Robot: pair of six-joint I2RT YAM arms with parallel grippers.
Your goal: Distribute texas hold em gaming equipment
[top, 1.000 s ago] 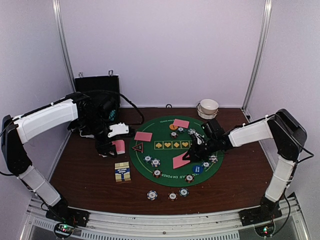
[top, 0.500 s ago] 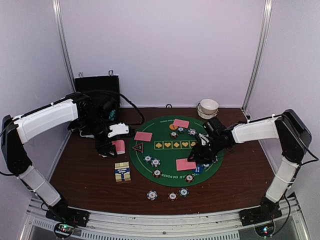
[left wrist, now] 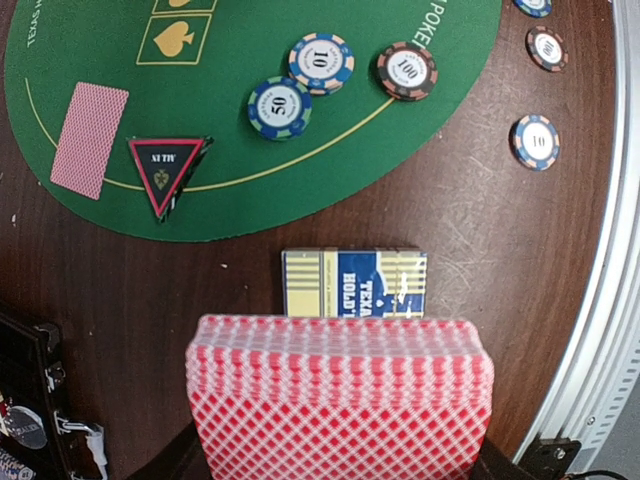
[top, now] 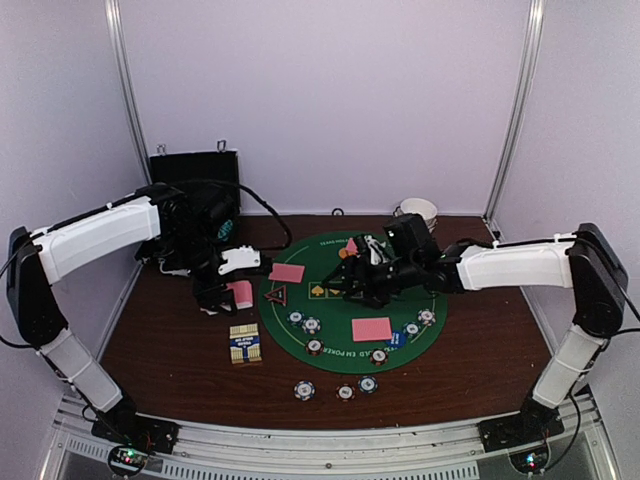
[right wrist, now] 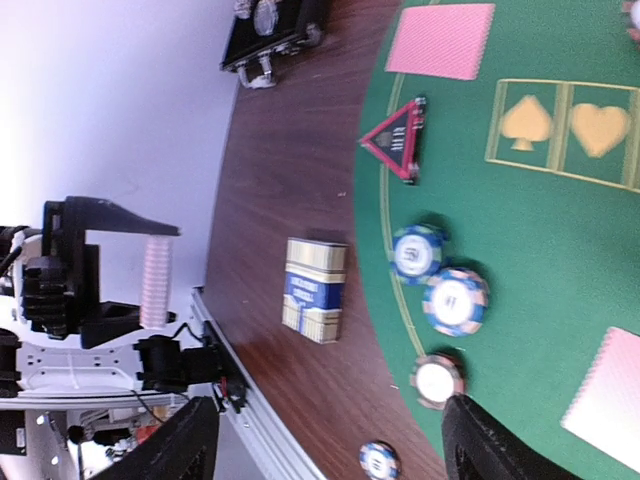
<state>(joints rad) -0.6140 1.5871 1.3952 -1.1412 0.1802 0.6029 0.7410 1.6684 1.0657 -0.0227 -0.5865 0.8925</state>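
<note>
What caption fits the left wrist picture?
Gripped deck up close; beyond it the card box, chips, a triangle button and a card.

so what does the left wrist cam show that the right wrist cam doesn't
Left wrist only: the red-patterned card deck up close, and two more chips off the mat at the top right.
Right wrist only: that deck side-on in the left gripper, the heart square, a second card at the lower right, the black case.
Both: the card box, the red triangular marker, the card beside it, three chips on the mat.
</note>
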